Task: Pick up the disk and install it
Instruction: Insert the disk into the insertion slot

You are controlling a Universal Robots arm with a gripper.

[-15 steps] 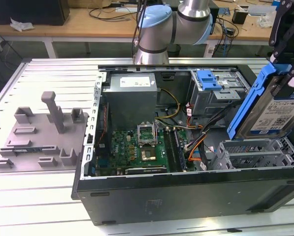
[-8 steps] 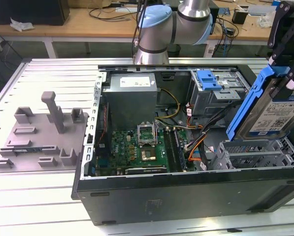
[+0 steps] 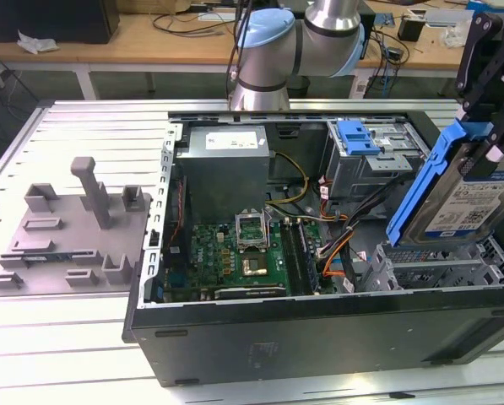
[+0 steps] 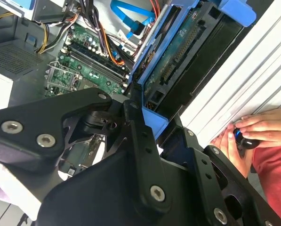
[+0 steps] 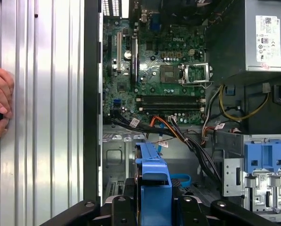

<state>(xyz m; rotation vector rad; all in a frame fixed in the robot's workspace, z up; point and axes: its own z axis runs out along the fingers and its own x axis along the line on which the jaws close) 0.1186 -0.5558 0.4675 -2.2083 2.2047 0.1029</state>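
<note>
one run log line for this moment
gripper: half open on disk | disk: held tilted over drive cage in open computer case | install: not seated

Silver arm (image 3: 334, 15) with pale-blue joint caps (image 3: 264, 35); black, screw-studded tool (image 4: 154, 125).

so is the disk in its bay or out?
Out. The gripper holds the disk tilted on edge over the drive cage, not slotted in.
</note>
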